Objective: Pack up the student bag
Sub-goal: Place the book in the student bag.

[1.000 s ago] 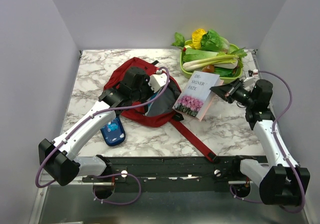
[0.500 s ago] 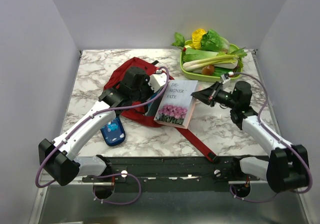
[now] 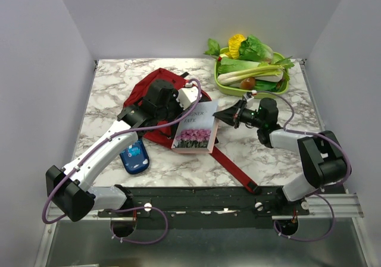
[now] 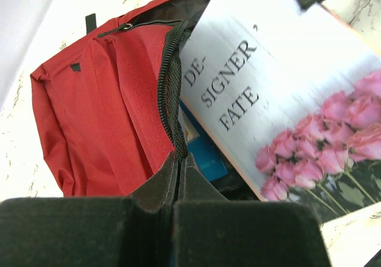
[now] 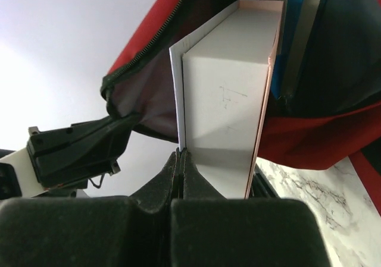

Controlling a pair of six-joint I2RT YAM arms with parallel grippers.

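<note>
Right now I see the red backpack (image 3: 146,85) lying left of centre on the marble surface (image 3: 113,79), with its mouth open toward the right and 1 long strap (image 3: 232,167) trailing to the near edge. My left fingers (image 4: 172,172) are clenched on the zip edge of that mouth, and my right fingers (image 5: 178,166) are clamped on the edge of a book (image 3: 195,131) with pink roses on its cover, whose far end sits in the opening. A blue pencil case (image 3: 134,156) lies just beside the backpack's near side, and a green tray of vegetables (image 3: 221,85) stands toward the far right corner.
</note>
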